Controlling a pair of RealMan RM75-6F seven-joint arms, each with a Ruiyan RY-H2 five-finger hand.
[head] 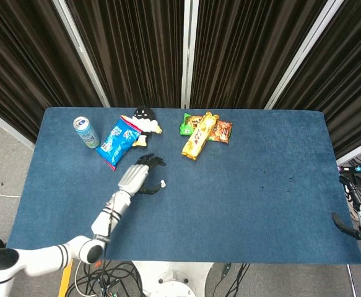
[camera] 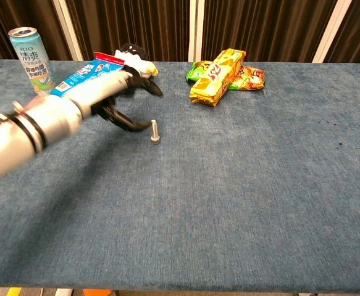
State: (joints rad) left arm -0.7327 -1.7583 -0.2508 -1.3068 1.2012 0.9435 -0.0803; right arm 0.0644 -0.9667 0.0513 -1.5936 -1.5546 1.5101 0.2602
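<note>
Hovering above the blue cloth-covered counter, my left hand holds nothing; its dark fingers are spread and curved downward, apart from one another; in the chest view the hand is motion-blurred. The small silver metal bolt stands upright on the counter just beside my left fingertips, free of them; in the head view the same bolt shows as a pale dot to the right of the hand.

Behind the left hand lies a blue crinkled snack bag; a black-and-white plush toy rests against the bag's far end; a light-blue drinks can stands upright near the counter's far left corner, well apart from the bolt.

Near the middle of the far edge lies a cluster of packets: a long yellow snack packet on top, a green packet on its left, an orange-red packet on its right.

My right hand shows only at the right edge of the head view, beyond the counter's corner; I cannot tell how its fingers are set.
</note>
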